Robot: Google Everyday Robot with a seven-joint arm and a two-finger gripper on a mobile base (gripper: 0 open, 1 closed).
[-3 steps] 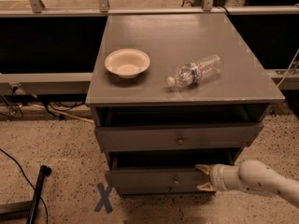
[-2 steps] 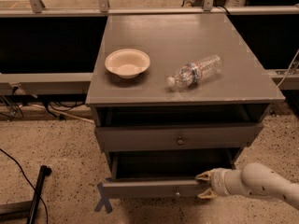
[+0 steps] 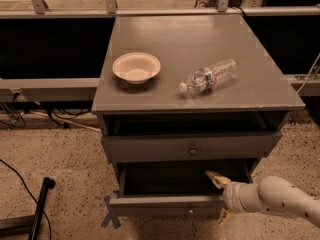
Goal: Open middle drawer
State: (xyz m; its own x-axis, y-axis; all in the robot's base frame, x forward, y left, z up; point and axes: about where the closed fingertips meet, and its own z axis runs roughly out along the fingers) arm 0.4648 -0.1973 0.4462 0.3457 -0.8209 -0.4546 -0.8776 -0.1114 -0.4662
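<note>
The grey cabinet [image 3: 200, 49] shows two drawers. The middle drawer [image 3: 165, 204] is the lower one, pulled out towards me, with a dark interior and a small round knob [image 3: 190, 212]. Above it sits the taller-fronted drawer [image 3: 150, 148] with its own knob, only slightly out. My gripper [image 3: 220, 197] reaches in from the lower right on a white arm [image 3: 280, 201], at the right end of the middle drawer's front panel. It is open: one tan finger [image 3: 215, 178] lies inside the drawer, the other shows below the front. The lowest drawer is out of view.
A cream bowl [image 3: 136, 67] and a clear plastic bottle [image 3: 210, 76] lying on its side rest on the cabinet top. A black pole [image 3: 39, 209] and cables lie on the speckled floor at left. Blue tape [image 3: 111, 215] marks the floor by the cabinet's left front corner.
The middle drawer has slid out towards me, showing more of its dark interior. My gripper has moved back with it, staying at the panel's right end.
</note>
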